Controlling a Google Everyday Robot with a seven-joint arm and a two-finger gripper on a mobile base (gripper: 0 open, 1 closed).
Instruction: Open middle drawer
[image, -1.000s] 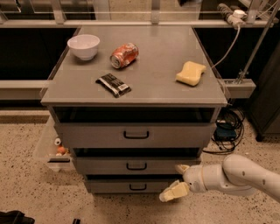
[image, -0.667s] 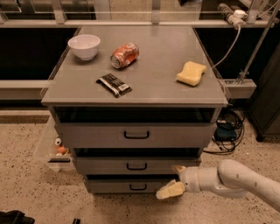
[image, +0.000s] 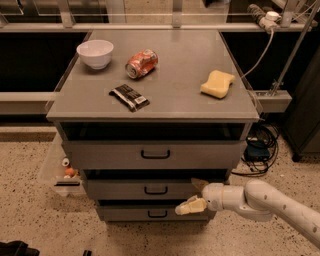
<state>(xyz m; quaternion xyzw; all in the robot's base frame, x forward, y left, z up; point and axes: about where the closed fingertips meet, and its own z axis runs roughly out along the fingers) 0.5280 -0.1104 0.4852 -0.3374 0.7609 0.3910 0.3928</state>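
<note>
The grey cabinet has three drawer fronts stacked under its top. The middle drawer (image: 120, 190) is grey with a small black U-shaped handle (image: 156, 190) and looks shut. My gripper (image: 186, 196) is on a white arm coming in from the lower right. It is open, in front of the right part of the middle drawer, just right of the handle. One cream finger (image: 189, 206) hangs over the bottom drawer's top edge; the other (image: 199, 183) lies against the middle drawer front. It holds nothing.
On the cabinet top (image: 175, 100) lie a white bowl (image: 95, 53), a crushed red can (image: 141, 63), a black snack bar (image: 129, 96) and a yellow sponge (image: 217, 83). The top drawer (image: 155, 155) and bottom drawer (image: 150, 213) are shut. Cables (image: 257, 147) lie right; a clear bin (image: 60, 170) stands left.
My gripper has moved left and slightly down along the drawer fronts, closer to the middle drawer's handle. The drawers have not moved.
</note>
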